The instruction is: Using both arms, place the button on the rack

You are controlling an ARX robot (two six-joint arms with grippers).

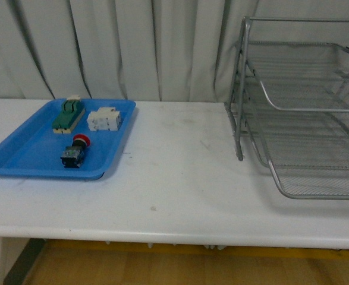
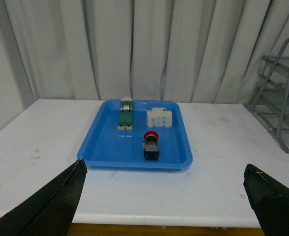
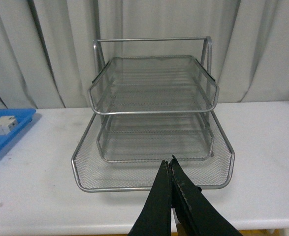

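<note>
The button (image 1: 76,149), red cap on a black body, lies in the blue tray (image 1: 19,155) at the table's left; it also shows in the left wrist view (image 2: 150,144). The silver wire rack (image 1: 308,107) stands at the right, and faces the right wrist view (image 3: 154,123). My left gripper (image 2: 165,172) is open and empty, its fingers (image 2: 60,194) wide apart, well short of the tray near the table's front edge. My right gripper (image 3: 169,163) is shut and empty, just in front of the rack's lowest tier. Neither arm shows in the front view.
A green-and-beige block (image 1: 68,114) and a white block (image 1: 104,119) lie at the back of the blue tray. The white table (image 1: 180,178) runs between tray and rack. Grey curtains hang behind. The table's front edge is close below both grippers.
</note>
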